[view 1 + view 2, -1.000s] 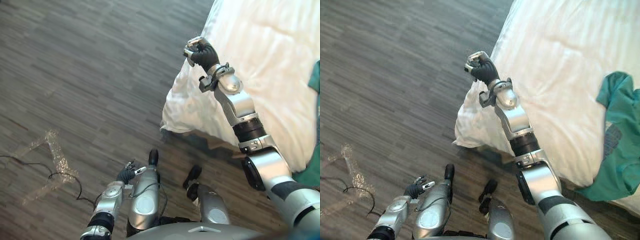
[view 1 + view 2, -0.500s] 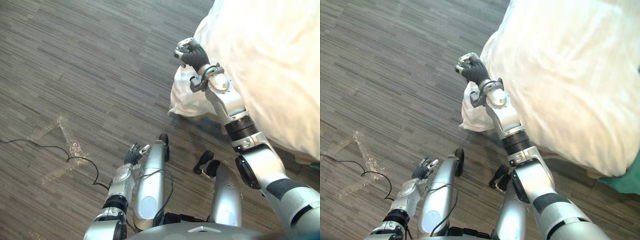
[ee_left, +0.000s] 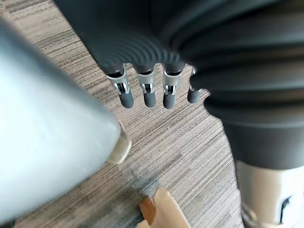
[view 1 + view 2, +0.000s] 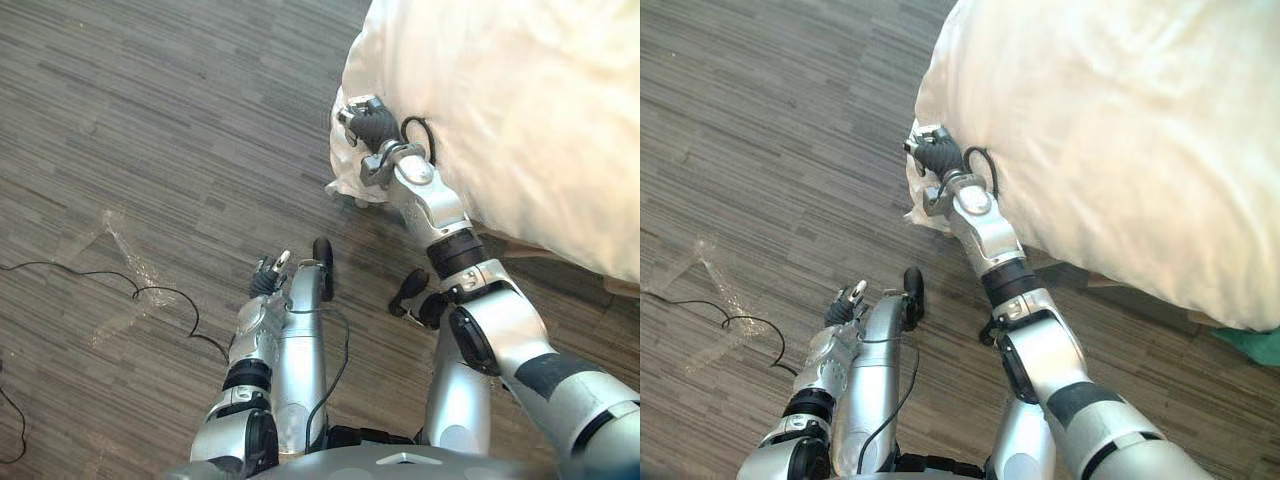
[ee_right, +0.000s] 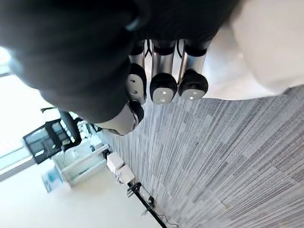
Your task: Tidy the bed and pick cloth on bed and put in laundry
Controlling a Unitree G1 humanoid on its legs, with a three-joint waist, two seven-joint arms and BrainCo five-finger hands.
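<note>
Left eye view: closest in, the left hand (image 4: 268, 276) hangs low over the wood floor (image 4: 150, 110), with its fingers loosely straight and holding nothing. Further out, the right hand (image 4: 367, 124) is curled into a fist gripping the edge, right at the hanging corner of the bed's white duvet (image 4: 520, 100). A green cloth (image 4: 1252, 346) peeks out at the duvet's edge, well apart from that hand.

Right robot hand (image 5: 161, 85) curled, white bedding (image 5: 270, 42), wood floor (image 5: 228, 156)
</note>
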